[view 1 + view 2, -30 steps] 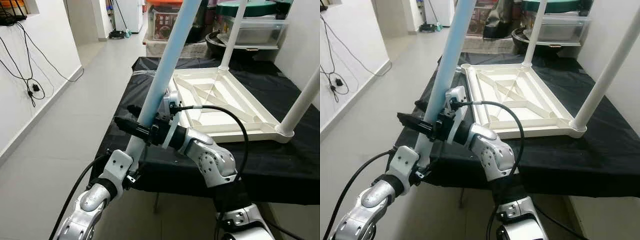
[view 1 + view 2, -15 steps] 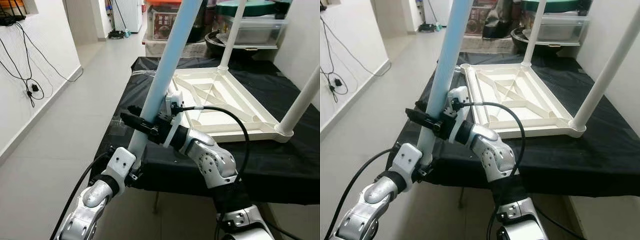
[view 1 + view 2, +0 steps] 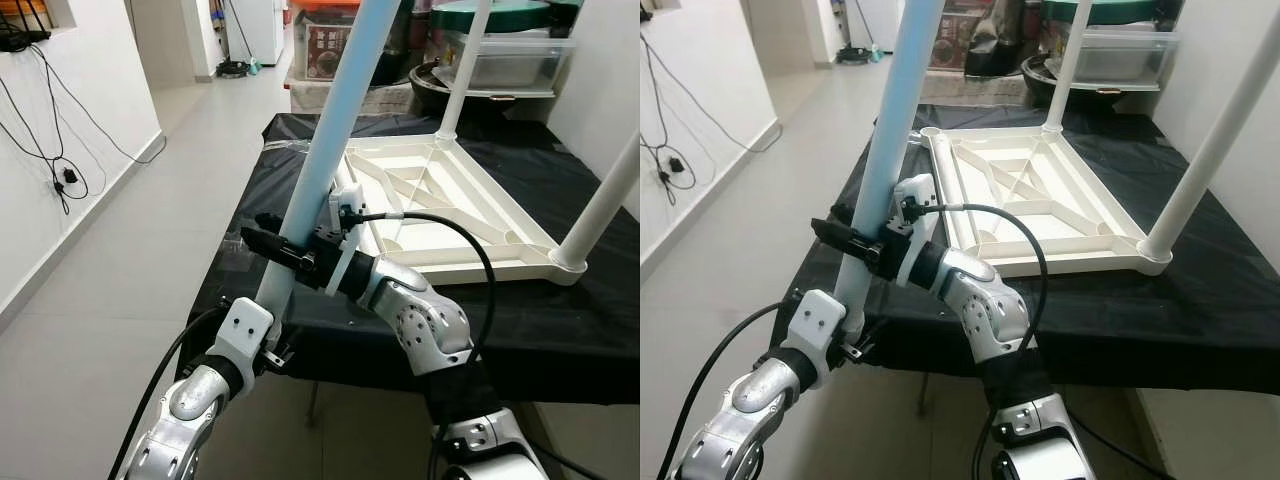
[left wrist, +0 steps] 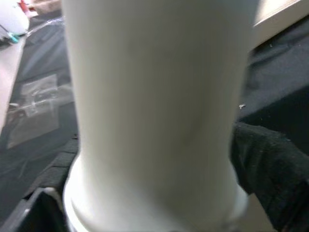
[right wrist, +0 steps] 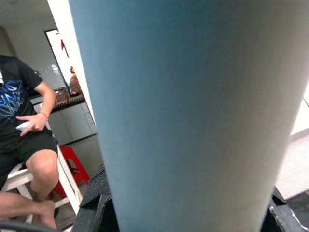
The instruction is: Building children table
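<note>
At table edge: right gripper [image 3: 272,243], fingers clamped around pale blue leg [image 3: 325,152]
Left gripper [image 3: 262,345]: open around leg's lower end
Leg: tilted, off tabletop's near-left corner
Tabletop [image 3: 455,205]: upside down on black cloth [image 3: 560,320], two white legs [image 3: 606,203] fitted

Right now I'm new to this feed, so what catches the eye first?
A long pale table leg slants up across the foreground, gripped by the right gripper mid-shaft with the left gripper open around its lower end. Behind it, an upturned white tabletop lies on a black-covered table, two legs already standing in its corners.
</note>
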Controlling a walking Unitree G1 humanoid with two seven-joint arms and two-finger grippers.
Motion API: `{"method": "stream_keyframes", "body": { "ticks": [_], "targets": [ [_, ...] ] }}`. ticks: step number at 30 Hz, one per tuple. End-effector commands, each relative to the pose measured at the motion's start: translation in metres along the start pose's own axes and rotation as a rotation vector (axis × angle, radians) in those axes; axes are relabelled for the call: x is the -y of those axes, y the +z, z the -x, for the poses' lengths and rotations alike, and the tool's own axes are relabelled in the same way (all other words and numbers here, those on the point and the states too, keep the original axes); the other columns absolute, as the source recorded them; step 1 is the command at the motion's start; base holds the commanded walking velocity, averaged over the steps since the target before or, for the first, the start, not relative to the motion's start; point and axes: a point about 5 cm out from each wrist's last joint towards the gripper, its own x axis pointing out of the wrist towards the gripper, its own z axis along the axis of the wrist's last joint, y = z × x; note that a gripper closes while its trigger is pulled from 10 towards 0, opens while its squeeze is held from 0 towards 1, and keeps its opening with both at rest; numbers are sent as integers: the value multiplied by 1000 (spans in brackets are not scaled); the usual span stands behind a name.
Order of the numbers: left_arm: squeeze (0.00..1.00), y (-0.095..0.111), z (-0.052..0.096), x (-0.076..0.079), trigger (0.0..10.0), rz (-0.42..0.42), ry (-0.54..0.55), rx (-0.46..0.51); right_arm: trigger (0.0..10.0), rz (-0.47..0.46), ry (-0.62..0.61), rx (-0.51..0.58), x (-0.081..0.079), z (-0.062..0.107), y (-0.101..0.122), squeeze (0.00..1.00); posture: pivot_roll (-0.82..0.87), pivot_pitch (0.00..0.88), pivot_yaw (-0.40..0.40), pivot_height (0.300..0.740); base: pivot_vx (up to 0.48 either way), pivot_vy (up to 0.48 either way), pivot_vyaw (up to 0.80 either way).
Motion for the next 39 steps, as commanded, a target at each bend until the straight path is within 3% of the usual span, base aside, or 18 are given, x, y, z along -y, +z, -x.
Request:
{"method": "stream_keyframes", "body": {
  "ticks": [1,2,6,7,9,10,11,15,17,21,39],
  "targets": [
    [1000,0,1,2,10000,12,-4,6,0,-19,31,34,-4,-7,4,0,77,0,-1,740,0,0,0],
    [1000,-5,14,2,10000,33,32,-7,0,-12,-14,76,5,-3,15,0,79,0,-2,740,0,0,0],
    [1000,-14,27,-1,10000,29,91,-47,0,4,-55,109,12,3,24,0,81,0,-1,740,0,0,0],
    [0,-16,32,-2,10000,40,111,-55,0,8,-76,119,15,5,27,0,81,0,-1,740,0,0,0],
    [0,-17,38,-3,10000,57,145,-56,0,33,-122,134,20,8,31,0,85,0,-3,740,0,0,0],
    [0,-17,43,-5,10000,64,183,-49,6235,54,-180,149,25,11,35,0,85,0,-3,740,0,0,0],
    [0,-16,49,-9,10000,71,246,-36,10000,100,-263,172,32,15,40,0,84,0,-6,740,0,0,0],
    [0,-12,58,-15,10000,92,360,-6,10000,178,-400,212,41,21,47,0,85,0,-10,740,0,0,0],
    [0,-12,58,-15,10000,92,360,-6,10000,178,-400,212,41,21,47,0,85,0,-10,740,0,0,0],
    [0,1,64,-20,10000,123,482,54,10000,204,-501,252,48,27,48,0,88,0,-20,740,0,0,0],
    [0,7,65,-35,10000,113,578,82,10000,189,-524,251,49,20,37,0,89,0,-31,740,336,-57,0]
  ]
}}
